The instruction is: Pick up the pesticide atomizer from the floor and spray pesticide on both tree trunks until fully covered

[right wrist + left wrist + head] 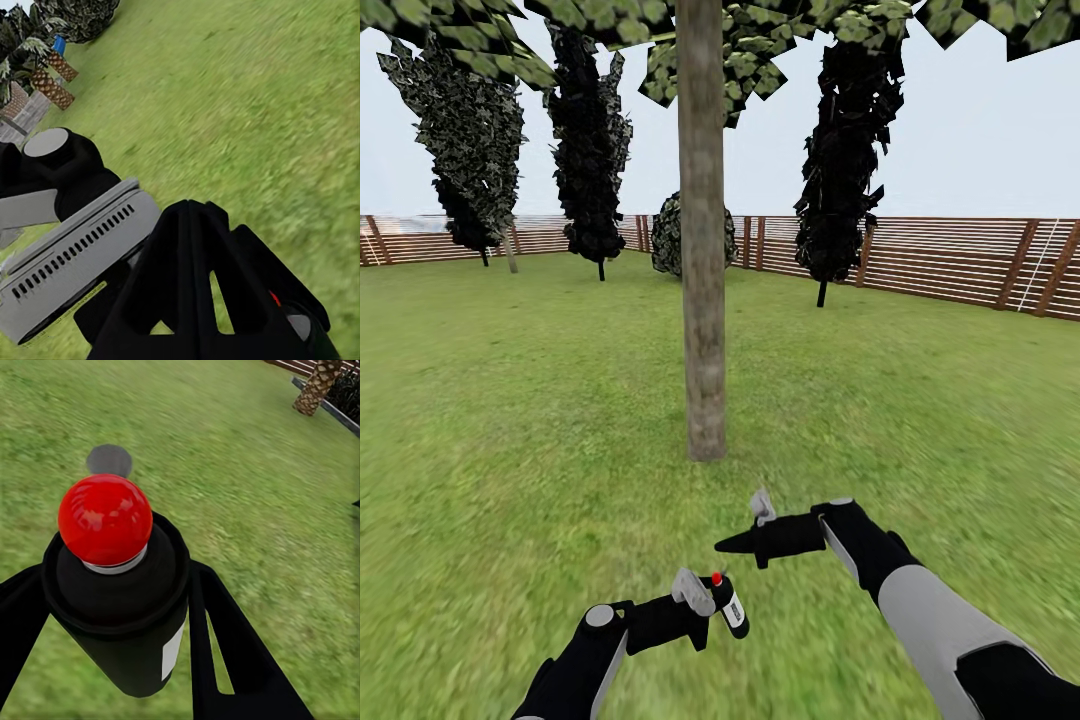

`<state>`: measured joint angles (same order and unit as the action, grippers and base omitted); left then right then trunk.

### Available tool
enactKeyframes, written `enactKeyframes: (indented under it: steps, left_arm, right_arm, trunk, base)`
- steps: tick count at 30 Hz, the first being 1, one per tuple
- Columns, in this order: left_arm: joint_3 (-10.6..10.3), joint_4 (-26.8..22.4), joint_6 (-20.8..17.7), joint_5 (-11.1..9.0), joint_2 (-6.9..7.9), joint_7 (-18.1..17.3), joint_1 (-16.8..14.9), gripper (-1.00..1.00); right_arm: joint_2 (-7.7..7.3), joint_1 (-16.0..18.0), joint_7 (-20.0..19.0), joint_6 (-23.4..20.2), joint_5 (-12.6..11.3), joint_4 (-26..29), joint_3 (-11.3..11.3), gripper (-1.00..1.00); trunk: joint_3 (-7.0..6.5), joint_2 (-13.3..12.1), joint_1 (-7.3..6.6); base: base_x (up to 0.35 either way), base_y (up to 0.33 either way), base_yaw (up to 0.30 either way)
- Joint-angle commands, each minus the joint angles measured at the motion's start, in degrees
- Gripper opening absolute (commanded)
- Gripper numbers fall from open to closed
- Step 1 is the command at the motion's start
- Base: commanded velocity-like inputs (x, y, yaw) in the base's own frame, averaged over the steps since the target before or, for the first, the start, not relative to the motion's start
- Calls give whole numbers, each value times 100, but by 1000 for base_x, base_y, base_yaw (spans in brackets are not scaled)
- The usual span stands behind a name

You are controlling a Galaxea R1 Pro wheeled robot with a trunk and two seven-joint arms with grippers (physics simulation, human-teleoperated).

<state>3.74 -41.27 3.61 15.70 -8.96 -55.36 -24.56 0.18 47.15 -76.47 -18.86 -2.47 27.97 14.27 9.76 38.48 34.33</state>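
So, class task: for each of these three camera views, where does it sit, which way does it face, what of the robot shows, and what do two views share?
Head view: high on the robot, looking forward and down at the tree trunk, lawn and fence; both arms show.
Left wrist view: on the left arm, looking along the left gripper shut on the pesticide atomizer over grass.
Right wrist view: on the right arm, looking past the shut right gripper toward the left arm.
Shared: head and left wrist views show the red-capped atomizer.
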Motion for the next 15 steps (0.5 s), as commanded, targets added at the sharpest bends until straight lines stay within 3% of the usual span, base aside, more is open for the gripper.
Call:
enactKeyframes:
  steps: [1, 15]
  left_arm:
    - [39, -3, 37, 56, -10, -32, -5, -100]
    - [39, -3, 36, 56, -10, -28, -5, -100]
  right_arm:
    - [-2, 5, -9, -59, -26, -10, 16, -100]
    - [8, 5, -8, -42, -12, -186, 23, -100]
  trunk:
    - [10, 8, 2]
    - [10, 8, 2]
  base:
    - [0, 0, 0]
    - [0, 0, 0]
